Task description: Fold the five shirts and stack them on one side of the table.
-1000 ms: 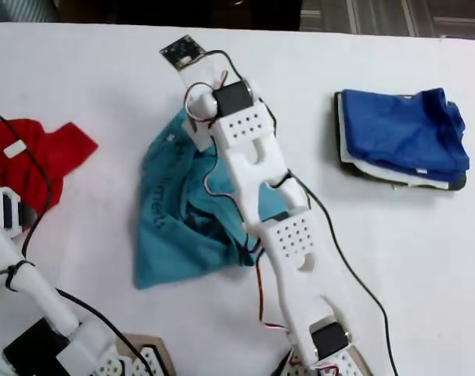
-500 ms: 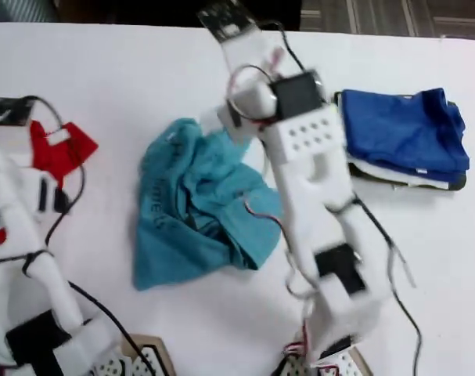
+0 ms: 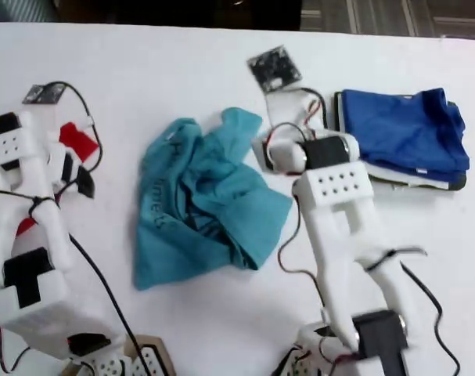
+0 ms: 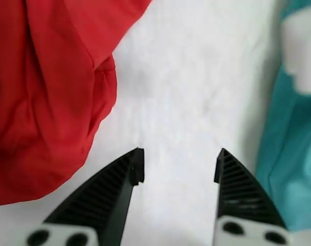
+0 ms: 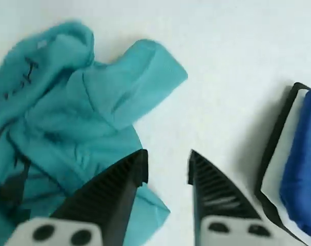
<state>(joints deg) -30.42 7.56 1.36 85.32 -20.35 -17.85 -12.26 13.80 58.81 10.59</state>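
Two shirts lay unfolded on the white table [image 3: 143,63]. A red shirt [image 3: 79,142] sat at the left edge of the high view, partly under the left arm. A teal shirt [image 3: 206,204] was crumpled in a loose heap at centre. At the right of the frame sat a folded stack [image 3: 401,137], with a blue shirt [image 3: 409,125] on top, a white layer under it and a dark layer at the bottom.

Judgement: three of five looked folded and stacked, with the red and teal ones still to do.

Left arm: it stood along the left edge of the high view, wrist over the red shirt. The left gripper [image 4: 178,166] had its fingers wide apart and held nothing. It hung above bare table between the red shirt's edge and the teal shirt, touching neither as far as could be seen.

Right arm: it stretched from the lower right of the high view up toward centre, wrist between the teal heap and the stack. The right gripper [image 5: 167,166] had its fingers a little apart and was empty. It pointed at bare table just beside the teal shirt's edge, apart from the stack.
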